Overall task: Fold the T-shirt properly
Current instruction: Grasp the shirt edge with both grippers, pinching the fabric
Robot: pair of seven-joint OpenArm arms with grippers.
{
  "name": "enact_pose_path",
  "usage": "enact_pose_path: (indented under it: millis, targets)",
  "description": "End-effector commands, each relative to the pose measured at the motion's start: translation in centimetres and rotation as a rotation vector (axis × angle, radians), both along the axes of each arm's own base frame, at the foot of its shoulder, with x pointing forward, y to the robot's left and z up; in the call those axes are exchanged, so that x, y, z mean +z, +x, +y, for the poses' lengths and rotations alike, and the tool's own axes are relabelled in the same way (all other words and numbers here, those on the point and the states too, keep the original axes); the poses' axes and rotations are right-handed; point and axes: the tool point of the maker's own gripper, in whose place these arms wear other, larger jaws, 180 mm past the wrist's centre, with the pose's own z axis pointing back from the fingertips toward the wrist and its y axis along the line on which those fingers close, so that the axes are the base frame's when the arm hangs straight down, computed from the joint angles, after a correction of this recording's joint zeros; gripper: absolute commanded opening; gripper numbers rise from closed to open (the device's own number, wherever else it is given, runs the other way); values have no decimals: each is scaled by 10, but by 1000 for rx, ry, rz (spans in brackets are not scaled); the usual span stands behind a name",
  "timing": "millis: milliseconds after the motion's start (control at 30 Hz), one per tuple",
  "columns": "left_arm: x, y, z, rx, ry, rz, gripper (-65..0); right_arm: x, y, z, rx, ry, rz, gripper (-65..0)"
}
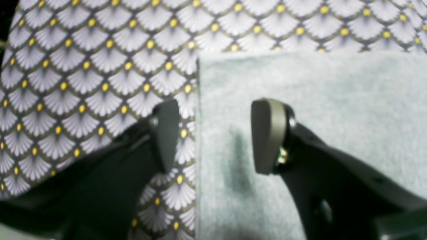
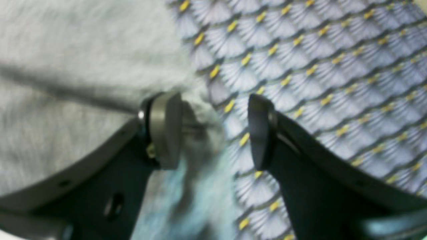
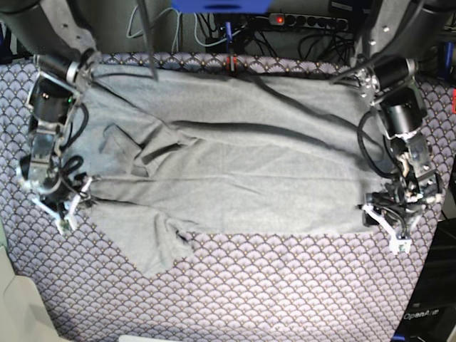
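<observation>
T-shirt (image 3: 235, 171), one large light heather-grey knit piece, lies spread and creased across the desk, on a purple fan-scale patterned tablecloth (image 3: 285, 285) with yellow dots. Behind the desk hang cables and one power strip (image 3: 310, 19). Two arms: left gripper (image 1: 213, 136) jaws apart astride the shirt's straight edge; right gripper (image 2: 215, 131) jaws apart around a bunched corner.

The T-shirt (image 3: 228, 164) lies spread across the middle of the tablecloth (image 3: 285, 285). The left gripper (image 3: 385, 226) sits at its lower right corner, the right gripper (image 3: 68, 206) at its left edge
</observation>
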Motion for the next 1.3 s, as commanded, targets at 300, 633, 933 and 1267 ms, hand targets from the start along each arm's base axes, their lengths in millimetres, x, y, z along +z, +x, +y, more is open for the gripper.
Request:
enact_pose_path:
  millis: [300,633,933,1267]
  targets:
    - [41,18,18,15,48,-101,-309,-3,-2,5,12,-7,15,-357]
    - [40,15,19,14,53,-98,-309,2,2,6,14,-11,0,-650]
    - [40,16,17,16,46,-103,-309,62,24,-4,11,-105,-158,-650]
    - [40,19,14,12,35,-113,-307,52,15,8,24,-95,-146,-650]
